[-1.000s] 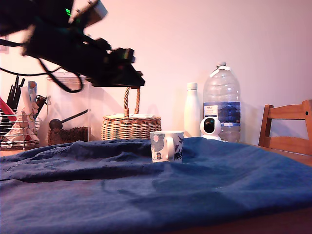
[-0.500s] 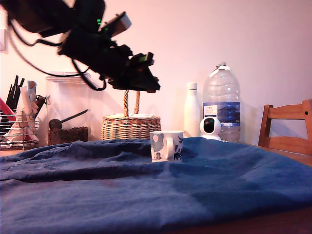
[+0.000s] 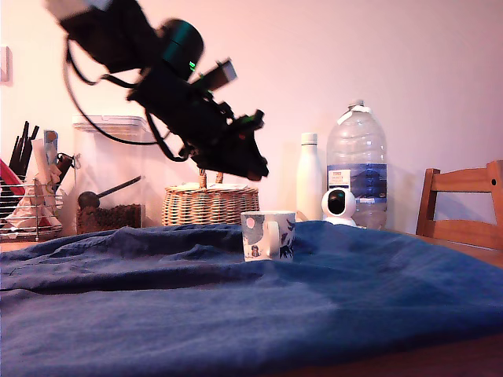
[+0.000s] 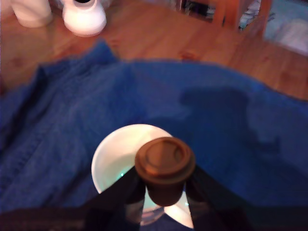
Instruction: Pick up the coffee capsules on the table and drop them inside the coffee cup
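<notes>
A pale wall backs a wooden table (image 4: 159,38) draped in a wrinkled dark blue cloth (image 3: 236,298). At the exterior view's left stand a wire rack of utensils (image 3: 27,196) and a clear container (image 3: 110,177); next comes a wicker basket (image 3: 208,204), then the coffee cup (image 3: 269,235) on the cloth, and further toward the exterior view's right a white bottle (image 3: 310,177), a large water bottle (image 3: 357,161), a small white camera (image 3: 339,206) and a wooden chair (image 3: 464,208). Over the last second the arm has swung from the exterior view's upper left, tipped nose-down, and travelled toward the cup, so that the gripper (image 3: 244,161) now hangs just above and slightly to the exterior view's left of the cup's rim. The wrist view shows the jaws clamped on the reddish-brown capsule (image 4: 164,168), its rimmed top facing the lens, with the cup's white mouth directly beneath it. The carry looks nearly finished; what seems to remain is a small lowering or centring and then the release. No pale green capsule can be seen in either view.
</notes>
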{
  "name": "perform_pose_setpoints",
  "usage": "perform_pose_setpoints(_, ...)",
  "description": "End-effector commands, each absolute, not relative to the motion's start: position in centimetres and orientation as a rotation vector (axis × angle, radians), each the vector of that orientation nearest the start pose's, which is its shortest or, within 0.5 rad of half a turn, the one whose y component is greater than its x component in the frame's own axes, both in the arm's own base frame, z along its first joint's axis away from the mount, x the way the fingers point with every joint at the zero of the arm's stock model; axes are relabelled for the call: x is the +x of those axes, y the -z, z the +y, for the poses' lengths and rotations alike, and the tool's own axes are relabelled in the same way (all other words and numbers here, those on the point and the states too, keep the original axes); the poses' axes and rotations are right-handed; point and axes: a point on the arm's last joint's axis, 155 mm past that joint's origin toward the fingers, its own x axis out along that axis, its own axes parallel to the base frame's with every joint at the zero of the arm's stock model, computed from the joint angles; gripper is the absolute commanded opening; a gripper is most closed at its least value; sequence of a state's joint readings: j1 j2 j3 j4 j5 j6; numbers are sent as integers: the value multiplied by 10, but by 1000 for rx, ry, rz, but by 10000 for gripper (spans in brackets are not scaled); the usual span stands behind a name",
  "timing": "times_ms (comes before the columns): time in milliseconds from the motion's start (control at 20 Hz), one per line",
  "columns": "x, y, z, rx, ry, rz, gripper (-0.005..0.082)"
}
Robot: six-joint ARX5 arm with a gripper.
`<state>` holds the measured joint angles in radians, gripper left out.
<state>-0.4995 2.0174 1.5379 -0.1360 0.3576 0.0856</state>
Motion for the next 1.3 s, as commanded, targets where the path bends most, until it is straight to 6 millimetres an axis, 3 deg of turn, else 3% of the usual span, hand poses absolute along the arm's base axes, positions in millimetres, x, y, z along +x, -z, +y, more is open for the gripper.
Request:
perform_pose_setpoints(0, 482, -129, -335, 122, 854, 635, 193)
perform_pose_setpoints(450, 488, -97, -338, 130, 843, 764, 193)
perform_pose_setpoints(1050, 490, -98, -339, 132, 845, 753, 204)
perform_pose_setpoints(1100, 490, -98, -339, 132, 846, 754, 220)
perform_pose_setpoints(1250, 489, -97, -339, 133, 845, 758, 453)
